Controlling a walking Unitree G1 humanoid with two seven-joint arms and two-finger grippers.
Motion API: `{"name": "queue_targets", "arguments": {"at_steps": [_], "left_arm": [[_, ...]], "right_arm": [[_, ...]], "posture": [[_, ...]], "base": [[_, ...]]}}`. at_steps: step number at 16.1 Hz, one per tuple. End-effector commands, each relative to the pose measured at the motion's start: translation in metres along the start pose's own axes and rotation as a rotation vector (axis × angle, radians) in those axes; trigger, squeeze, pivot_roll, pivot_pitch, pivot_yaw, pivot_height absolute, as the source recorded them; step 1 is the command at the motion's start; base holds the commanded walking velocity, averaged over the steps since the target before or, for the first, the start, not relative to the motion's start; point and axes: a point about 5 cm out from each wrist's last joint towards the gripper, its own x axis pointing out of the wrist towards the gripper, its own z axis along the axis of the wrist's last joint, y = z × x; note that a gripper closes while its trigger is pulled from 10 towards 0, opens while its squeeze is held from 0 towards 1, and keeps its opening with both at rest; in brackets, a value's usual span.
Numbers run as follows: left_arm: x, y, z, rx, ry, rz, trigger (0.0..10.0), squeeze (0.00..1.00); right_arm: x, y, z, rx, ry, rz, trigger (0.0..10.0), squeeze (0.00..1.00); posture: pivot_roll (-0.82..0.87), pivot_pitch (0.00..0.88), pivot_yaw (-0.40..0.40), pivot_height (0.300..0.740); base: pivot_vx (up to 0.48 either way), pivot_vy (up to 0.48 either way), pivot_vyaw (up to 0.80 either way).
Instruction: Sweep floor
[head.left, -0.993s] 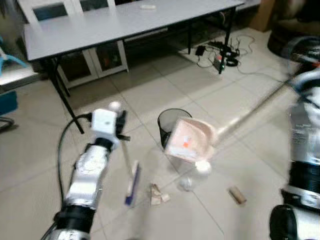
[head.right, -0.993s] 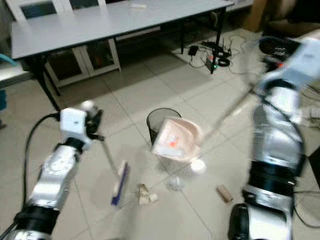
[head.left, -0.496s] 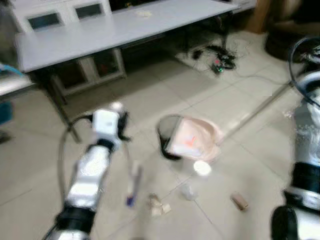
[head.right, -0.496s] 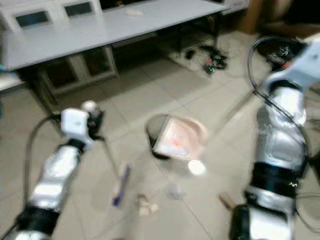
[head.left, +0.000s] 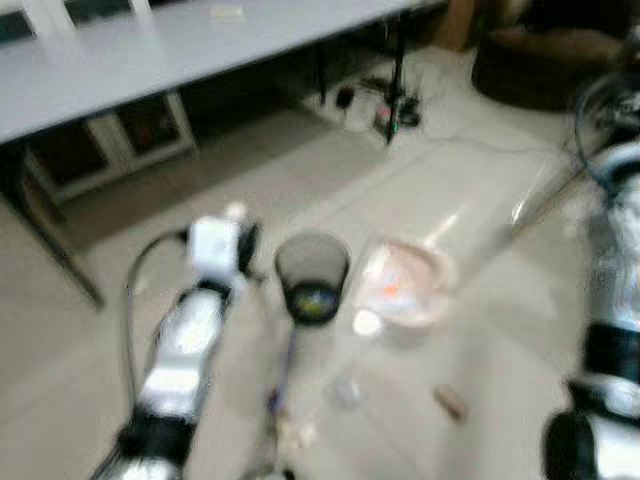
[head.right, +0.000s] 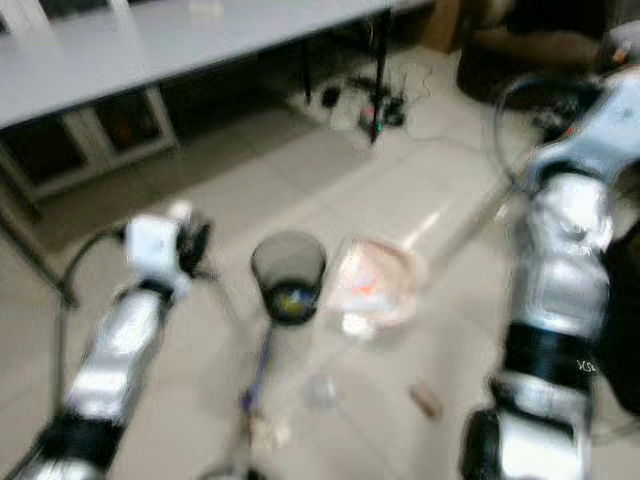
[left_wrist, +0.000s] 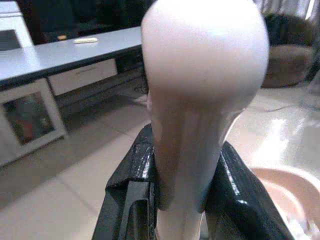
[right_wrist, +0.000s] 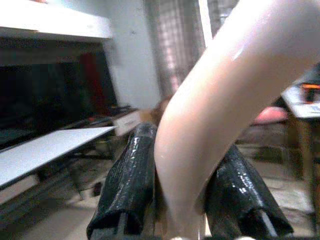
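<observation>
My left gripper (head.left: 238, 250) is shut on the rounded pale top of the broom handle (left_wrist: 200, 100), one black finger (left_wrist: 131, 200) on each side. The broom (head.left: 281, 385) slants down to the floor in front of me. My right gripper (right_wrist: 182, 200) is shut on the pink dustpan handle (right_wrist: 225, 90), which slants down to the pink dustpan (head.left: 405, 285). The dustpan sits just right of a black mesh bin (head.left: 312, 275) with some coloured rubbish in its bottom. Near the broom head lie paper scraps (head.left: 297, 434).
Loose on the tiles are a clear cup (head.left: 345, 392) and a brown block (head.left: 450, 402). A long grey table (head.left: 150, 60) stands at the back, with cables and a power strip (head.left: 385, 112) under its right end. A dark seat (head.left: 530, 60) sits far right.
The whole picture has shifted and blurred as the camera moved. The dustpan has come off the bin's mouth and now lies to its right. Both grippers keep their hold.
</observation>
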Motion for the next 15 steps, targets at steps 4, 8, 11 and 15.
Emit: {"name": "queue_targets", "arguments": {"at_steps": [4,8,11,15], "left_arm": [[-0.003,0.009,0.014,0.044,-0.06,0.049,10.0,0.0],[-0.006,0.012,0.014,0.052,-0.057,0.059,10.0,0.0],[-0.005,0.009,0.015,0.055,-0.057,0.049,10.0,0.0],[-0.005,0.008,0.015,0.058,-0.053,0.035,10.0,0.0]], "right_arm": [[0.006,0.001,0.011,0.037,-0.06,0.014,10.0,0.0],[0.007,0.004,0.008,0.021,-0.061,0.013,10.0,0.0],[0.007,-0.002,0.007,0.015,-0.062,-0.026,10.0,0.0],[0.006,-0.007,0.005,0.006,-0.063,-0.051,10.0,0.0]], "posture": [[-0.02,0.0,0.019,0.74],[-0.01,0.0,0.023,0.74],[-0.02,0.0,0.033,0.74],[-0.02,0.0,0.041,0.74]], "base": [[0.393,0.0,0.0],[0.392,0.0,0.0],[0.39,0.0,0.0],[0.394,0.0,0.0]]}}
